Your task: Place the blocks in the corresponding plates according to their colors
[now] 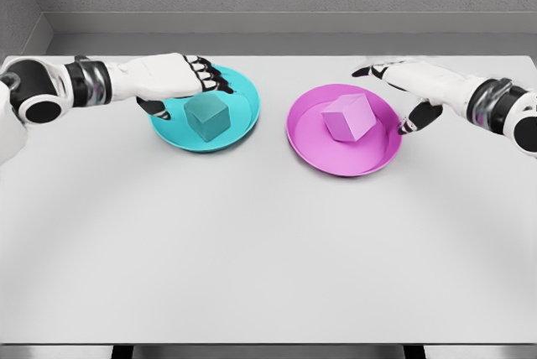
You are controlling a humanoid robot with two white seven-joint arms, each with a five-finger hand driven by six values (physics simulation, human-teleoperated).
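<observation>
On the white table (268, 250) I see the cyan plate (239, 128) at 10 o'clock holding the teal block (207, 117), the magenta plate (319, 149) at 2 o'clock holding the pink block (349, 117). Left hand (168, 78) and right hand (403, 82) hover beside their plates, fingers spread, empty.

The left hand (172, 78) covers the cyan plate (239, 120) from nine to twelve o'clock, hiding that stretch of rim. The left arm (50, 91) is cut off by the picture's edge at nine o'clock, the right arm (503, 107) at three o'clock. Each block hides the plate floor beneath it: the cyan block (207, 117) and the pink block (349, 117) in the magenta plate (310, 145).
</observation>
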